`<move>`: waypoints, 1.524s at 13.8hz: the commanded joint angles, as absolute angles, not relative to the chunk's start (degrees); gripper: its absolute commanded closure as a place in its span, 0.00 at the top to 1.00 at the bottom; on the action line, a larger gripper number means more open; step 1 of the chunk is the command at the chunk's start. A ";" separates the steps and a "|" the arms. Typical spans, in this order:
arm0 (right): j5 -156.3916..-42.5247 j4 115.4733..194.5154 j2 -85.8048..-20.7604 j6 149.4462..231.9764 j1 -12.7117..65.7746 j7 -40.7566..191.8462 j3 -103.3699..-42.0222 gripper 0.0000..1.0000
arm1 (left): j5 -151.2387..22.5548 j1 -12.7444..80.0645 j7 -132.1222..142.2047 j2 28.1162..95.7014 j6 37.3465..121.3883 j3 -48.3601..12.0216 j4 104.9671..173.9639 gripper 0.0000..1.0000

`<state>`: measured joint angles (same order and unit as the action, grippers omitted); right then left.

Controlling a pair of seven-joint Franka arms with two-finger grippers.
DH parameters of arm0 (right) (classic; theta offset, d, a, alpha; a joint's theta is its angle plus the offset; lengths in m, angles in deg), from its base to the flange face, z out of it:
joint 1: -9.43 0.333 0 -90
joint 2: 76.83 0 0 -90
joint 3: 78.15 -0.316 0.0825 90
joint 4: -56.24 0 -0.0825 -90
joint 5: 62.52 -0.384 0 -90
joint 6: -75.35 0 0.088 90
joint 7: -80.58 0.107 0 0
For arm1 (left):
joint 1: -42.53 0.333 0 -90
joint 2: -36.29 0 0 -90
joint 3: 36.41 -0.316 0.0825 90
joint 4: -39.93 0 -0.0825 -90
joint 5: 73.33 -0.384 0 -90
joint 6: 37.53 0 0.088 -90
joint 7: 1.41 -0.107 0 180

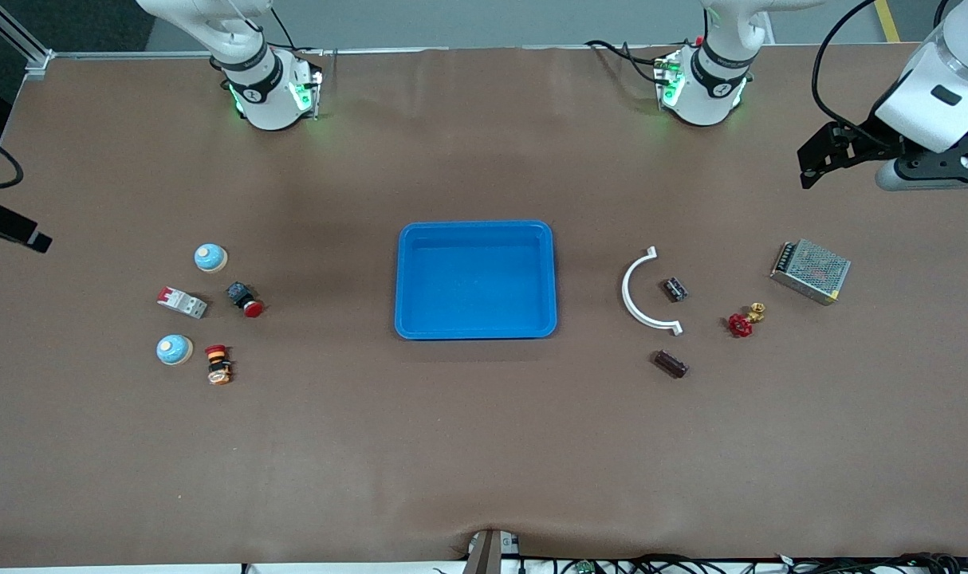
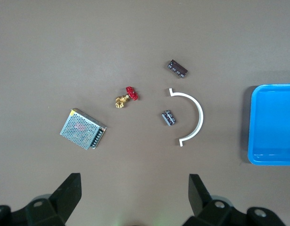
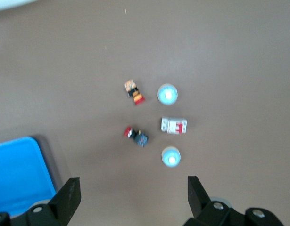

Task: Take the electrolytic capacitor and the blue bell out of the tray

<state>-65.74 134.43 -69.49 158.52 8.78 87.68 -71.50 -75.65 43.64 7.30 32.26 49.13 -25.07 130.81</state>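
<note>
Two dark capacitors lie toward the left arm's end of the table, one (image 1: 674,288) inside a white arc and one (image 1: 670,364) nearer the front camera; both show in the left wrist view (image 2: 169,117) (image 2: 178,68). Two blue-domed bells (image 1: 210,257) (image 1: 174,349) sit toward the right arm's end and show in the right wrist view (image 3: 171,157) (image 3: 167,94). A blue tray (image 1: 476,229) stands mid-table. My left gripper (image 2: 134,188) is open and empty, high over the left arm's end (image 1: 809,167). My right gripper (image 3: 134,190) is open and empty, high over the right arm's end (image 1: 37,237).
A white arc (image 1: 639,299), a red valve (image 1: 741,323) and a mesh power supply (image 1: 811,271) lie around the capacitors. A circuit breaker (image 1: 182,302), a red push button (image 1: 245,299) and an emergency-stop switch (image 1: 218,363) lie among the bells.
</note>
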 commanded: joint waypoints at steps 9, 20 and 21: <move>-63.58 133.31 -71.74 151.64 7.06 84.36 -75.16 1.00 | -75.27 44.38 6.32 31.10 48.61 -25.42 131.42 1.00; -63.49 142.72 -76.13 158.41 7.06 84.97 -76.83 1.00 | -74.56 45.35 5.54 30.48 48.60 -25.86 131.25 1.00; -63.49 142.72 -76.04 158.50 7.06 84.97 -76.83 1.00 | -74.56 45.26 3.62 30.75 48.60 -25.86 131.07 1.00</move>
<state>-64.33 140.80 -74.29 157.70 8.36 84.88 -75.59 -75.65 44.88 6.52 31.91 49.03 -25.72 130.78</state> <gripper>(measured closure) 0.000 0.000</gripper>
